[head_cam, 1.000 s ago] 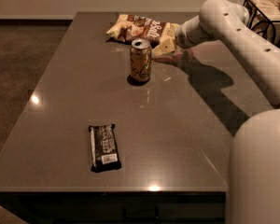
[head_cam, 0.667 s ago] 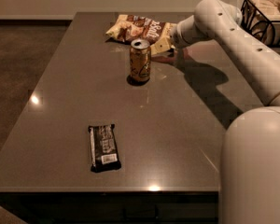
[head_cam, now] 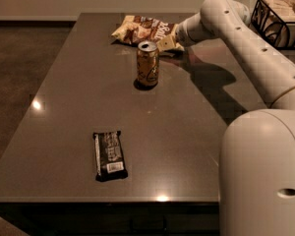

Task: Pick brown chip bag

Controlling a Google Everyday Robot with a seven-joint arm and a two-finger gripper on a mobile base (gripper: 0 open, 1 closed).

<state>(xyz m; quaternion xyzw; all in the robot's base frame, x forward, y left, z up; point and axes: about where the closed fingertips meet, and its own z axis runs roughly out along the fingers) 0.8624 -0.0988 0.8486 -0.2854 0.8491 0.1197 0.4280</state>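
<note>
The gripper (head_cam: 168,43) sits low at the right end of the bag (head_cam: 142,29), at the far side of the table (head_cam: 78,107). It is touching the bag or all but touching it. How far open it is, I cannot tell, but it holds nothing yet.

The step in hand looks like securing the grasp. It would go best by catching a good fold of film at this end, closing firmly, then lifting straight up. The lift should stay clear of the can (head_cam: 147,64), which stands just on the near side.

The bag lies flat, its long side running left to right. It is a crinkly, puffed pillow, cream-tan with a dark brown band and white lettering. It will likely sag and slip if pinched too shallowly.
</note>
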